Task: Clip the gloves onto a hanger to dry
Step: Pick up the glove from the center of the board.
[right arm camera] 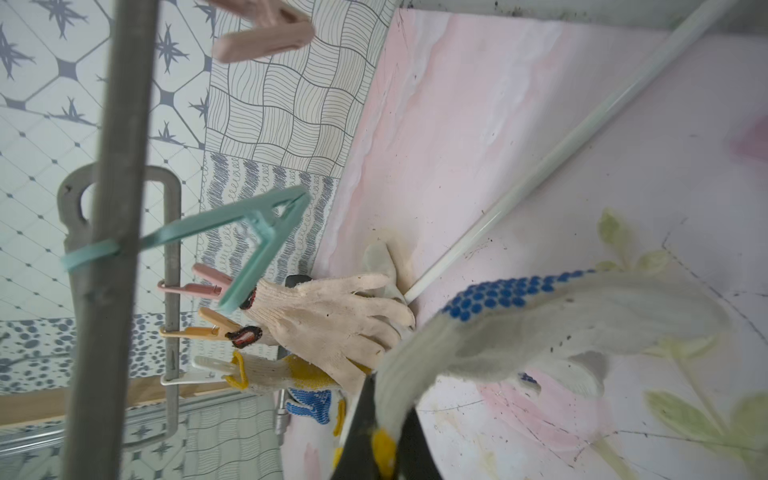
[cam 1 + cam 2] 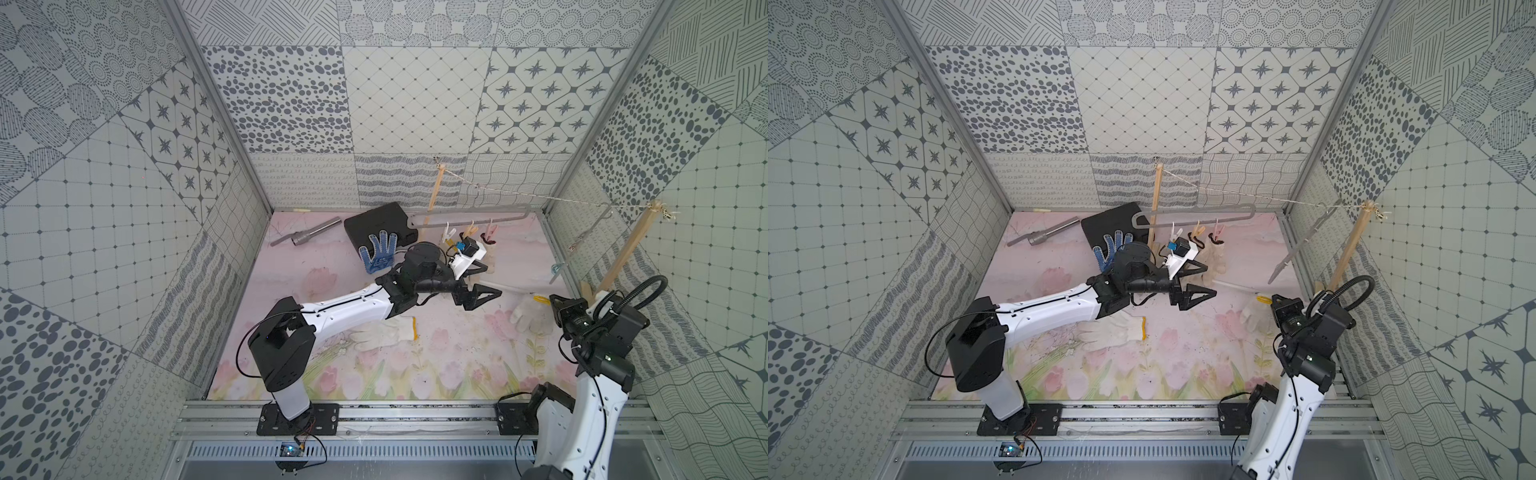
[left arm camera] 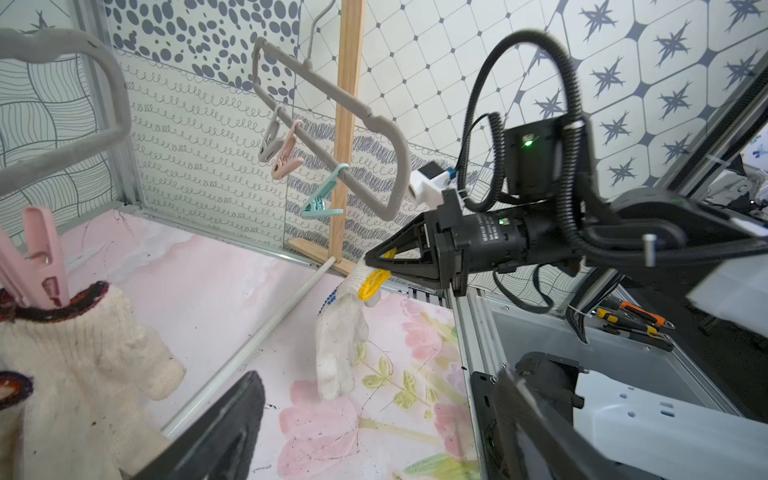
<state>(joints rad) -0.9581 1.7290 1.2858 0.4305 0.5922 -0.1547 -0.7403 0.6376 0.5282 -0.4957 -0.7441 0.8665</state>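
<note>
Two grey loops hang here: the far hanger point(image 1: 172, 249) and the side hanger point(image 1: 118, 166). The left gripper point(image 2: 493, 280) gapes empty beside the far one; the right gripper point(image 3: 374, 266) clamps a blue-dotted glove point(image 3: 338, 332) by its yellow cuff. Seemingly three clipped gloves point(image 1: 328, 311) dangle from the far pegs point(image 1: 199, 287).

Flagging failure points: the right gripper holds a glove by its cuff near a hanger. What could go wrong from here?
The right gripper pinches the blue-dotted glove only by its yellow cuff; it could slip out. The tilted hanger hangs free, so pushing against its teal peg may swing it away.
</note>
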